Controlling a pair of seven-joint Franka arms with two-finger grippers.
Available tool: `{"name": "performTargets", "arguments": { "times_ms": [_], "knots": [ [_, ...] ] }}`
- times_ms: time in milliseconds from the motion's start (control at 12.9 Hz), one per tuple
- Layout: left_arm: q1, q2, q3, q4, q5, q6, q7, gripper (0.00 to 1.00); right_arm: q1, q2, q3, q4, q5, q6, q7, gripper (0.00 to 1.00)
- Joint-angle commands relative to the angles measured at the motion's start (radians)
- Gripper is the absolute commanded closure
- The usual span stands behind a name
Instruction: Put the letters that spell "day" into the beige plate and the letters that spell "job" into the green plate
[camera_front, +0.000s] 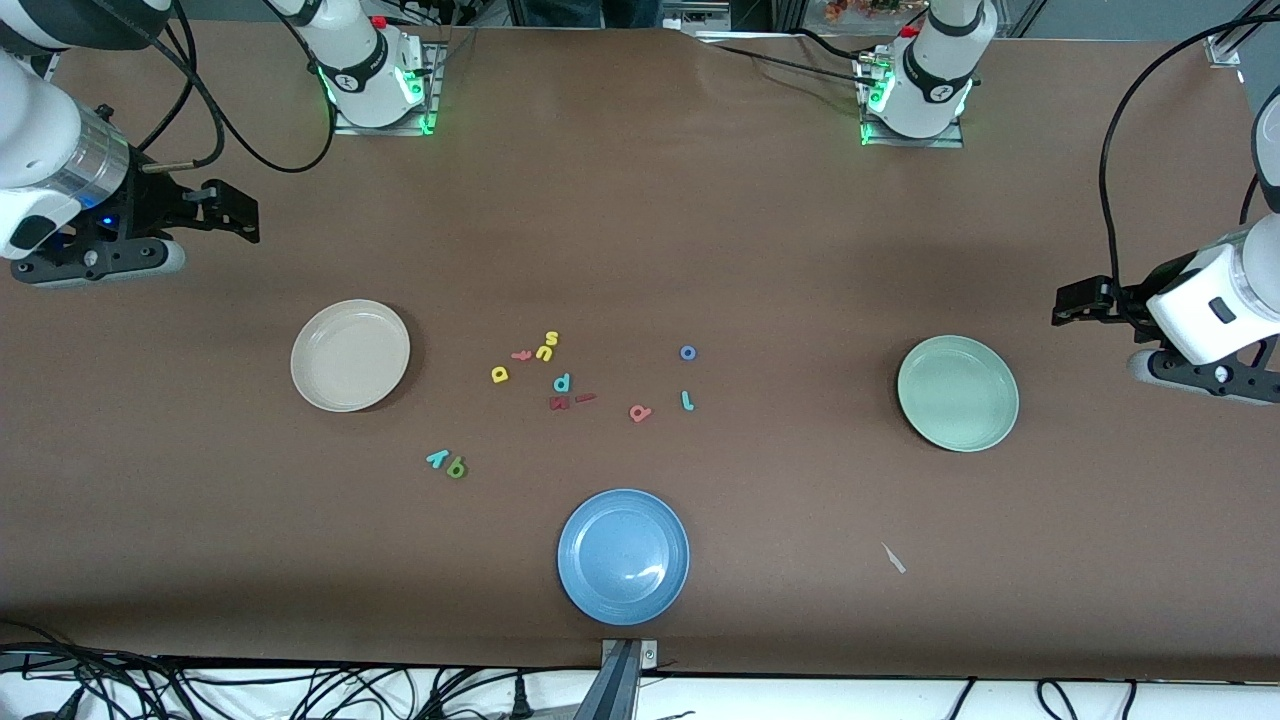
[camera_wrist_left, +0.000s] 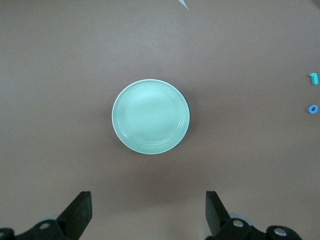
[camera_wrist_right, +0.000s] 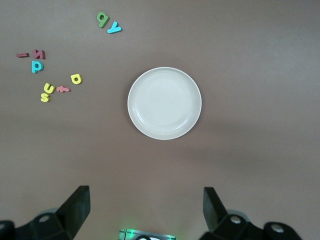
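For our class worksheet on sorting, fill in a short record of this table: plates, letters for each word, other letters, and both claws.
beige plate: empty, toward the right arm's end
green plate: empty, toward the left arm's end
blue plate: empty, nearest the front camera
"day" letters: teal d, yellow a, teal y, all on the table
"job" letters: teal j, blue o, green b, all on the table
left claw: open, waiting above the table by the green plate
right claw: open, waiting by the beige plate

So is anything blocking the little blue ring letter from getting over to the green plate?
Nothing visible does. Between the blue ring "o" and the green plate lies only bare brown table. The left gripper, open, hangs at that end of the table, and the plate holds nothing.
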Motion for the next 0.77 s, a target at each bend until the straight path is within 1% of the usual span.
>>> {"name": "performTargets", "arguments": {
  "times_ms": [0,232,309,464,695],
  "knots": [
    [-0.005,0.002,0.003,0.004,-0.005,-0.001,-0.010,0.00,-0.002,0.003,0.000,0.012,0.013,-0.002,-0.007,0.00],
    [-0.011,0.006,0.003,0.004,-0.005,0.000,-0.023,0.00,-0.002,0.003,0.000,0.014,0.014,-0.004,-0.007,0.00],
    [-0.026,0.011,0.003,0.004,-0.025,0.000,-0.058,0.00,-0.002,0.003,0.000,0.014,0.014,-0.004,-0.007,0.00],
    [-0.064,0.032,0.003,0.002,-0.061,0.003,-0.163,0.00,-0.002,0.003,0.000,0.014,0.014,-0.002,-0.007,0.00],
    [-0.159,0.061,0.003,-0.008,-0.062,0.024,-0.346,0.00,-0.004,0.003,0.000,0.013,0.014,-0.004,-0.007,0.00]
  ]
}}
